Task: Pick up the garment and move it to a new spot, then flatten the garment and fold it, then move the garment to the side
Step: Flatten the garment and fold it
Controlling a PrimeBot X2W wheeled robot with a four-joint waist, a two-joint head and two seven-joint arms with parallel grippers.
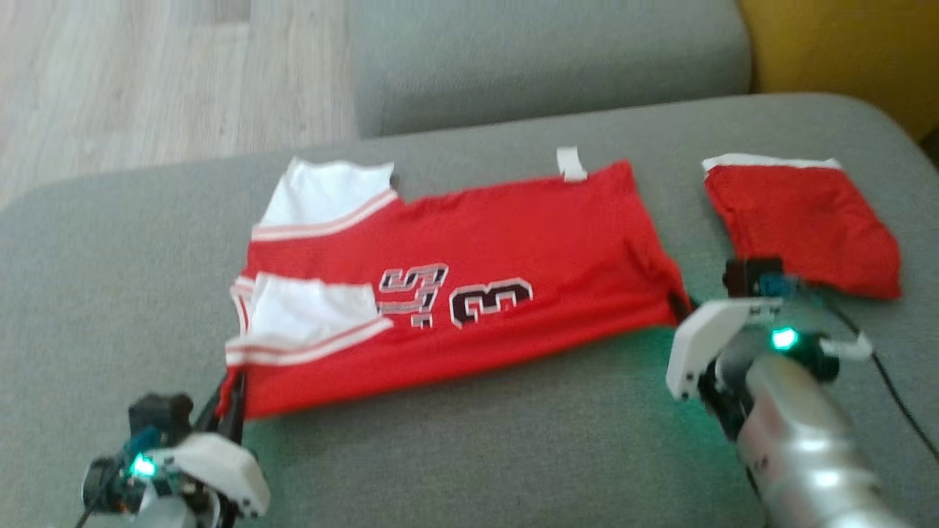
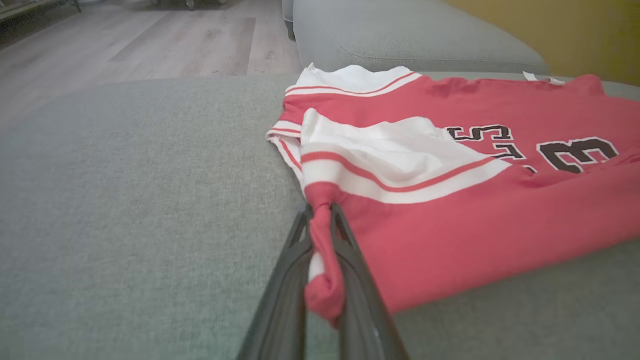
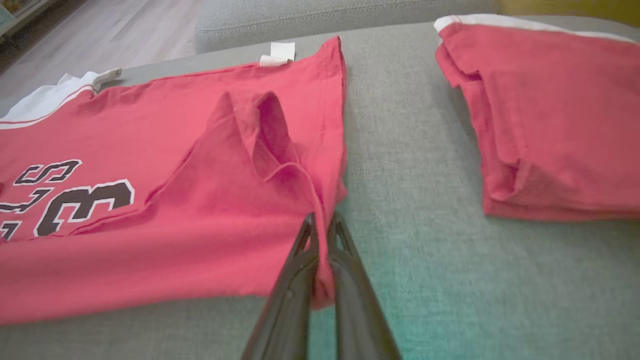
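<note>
Lower left, the left gripper (image 1: 232, 387) pinches the red jersey (image 1: 513, 242) by its corner. Lower right, the right gripper (image 1: 681, 302) is clamped on its hem

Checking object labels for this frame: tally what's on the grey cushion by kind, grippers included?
Spread red jersey: 1
Folded red garment: 1
Grippers, jaws shut on the jersey's near corners: 2 (left gripper, right gripper)
Total: 4

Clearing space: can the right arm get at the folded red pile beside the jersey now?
Probably not yet: the right tool is shut on the jersey, though bare couch lies between it and the pile.
</note>
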